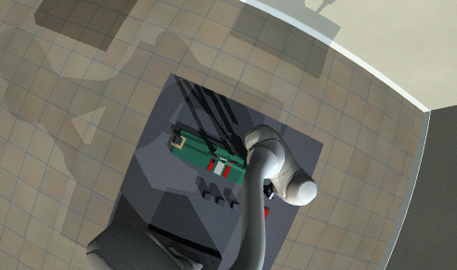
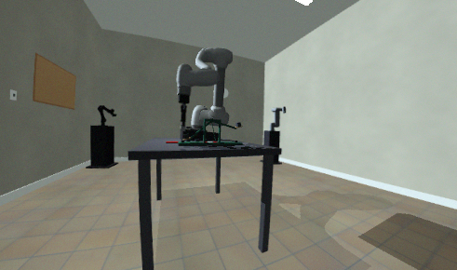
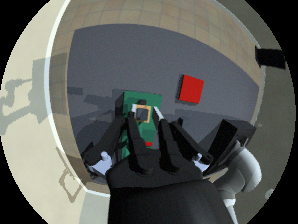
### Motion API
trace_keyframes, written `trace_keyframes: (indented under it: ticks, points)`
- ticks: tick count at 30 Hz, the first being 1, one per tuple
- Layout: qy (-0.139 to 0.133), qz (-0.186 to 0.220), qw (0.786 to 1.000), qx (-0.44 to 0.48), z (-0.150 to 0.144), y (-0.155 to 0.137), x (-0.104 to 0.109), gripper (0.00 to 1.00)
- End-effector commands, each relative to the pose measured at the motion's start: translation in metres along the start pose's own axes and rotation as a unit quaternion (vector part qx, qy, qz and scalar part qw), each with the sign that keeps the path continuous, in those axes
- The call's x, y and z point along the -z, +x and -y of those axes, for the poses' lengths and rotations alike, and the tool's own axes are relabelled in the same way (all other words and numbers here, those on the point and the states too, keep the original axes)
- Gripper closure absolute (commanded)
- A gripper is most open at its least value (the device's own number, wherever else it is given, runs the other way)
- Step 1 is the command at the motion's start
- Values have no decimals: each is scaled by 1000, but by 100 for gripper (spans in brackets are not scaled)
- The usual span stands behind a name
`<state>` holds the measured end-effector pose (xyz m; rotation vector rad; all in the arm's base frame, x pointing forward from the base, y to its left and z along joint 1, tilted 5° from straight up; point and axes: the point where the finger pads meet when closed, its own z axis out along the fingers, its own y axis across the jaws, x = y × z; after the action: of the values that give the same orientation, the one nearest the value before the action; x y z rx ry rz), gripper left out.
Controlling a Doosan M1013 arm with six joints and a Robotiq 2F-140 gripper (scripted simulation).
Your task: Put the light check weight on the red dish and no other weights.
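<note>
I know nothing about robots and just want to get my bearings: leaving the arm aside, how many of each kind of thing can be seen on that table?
Green rocker balance: 1
Red dish, partly hidden under the arm: 1
Dark weights in a row beside the balance: 3
Total: 5

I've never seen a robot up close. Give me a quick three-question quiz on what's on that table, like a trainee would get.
1. How many dark weights stand in a row beside the green balance? A) two B) three C) five
2. True or false: a weight already lies on the red dish.
3. Fill in: between the balance's two red fields sits a ___ field.

Key: 1 B; 2 false; 3 white.
</note>
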<state>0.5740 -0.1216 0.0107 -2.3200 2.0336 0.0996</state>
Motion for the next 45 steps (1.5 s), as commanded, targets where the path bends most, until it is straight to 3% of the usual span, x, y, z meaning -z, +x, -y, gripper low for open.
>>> trace_keyframes:
  ticks: [1,12,23,31,37,38,45]
  points:
    - [0,0,1000,0,0,0,0,65]
    - [0,0,1000,0,0,0,7,65]
    - [0,0,1000,0,0,0,59,65]
    - [0,0,1000,0,0,0,84,65]
    - [0,0,1000,0,0,0,90,65]
    - [0,0,1000,0,0,0,90,0]
    - [0,0,1000,0,0,0,90,0]
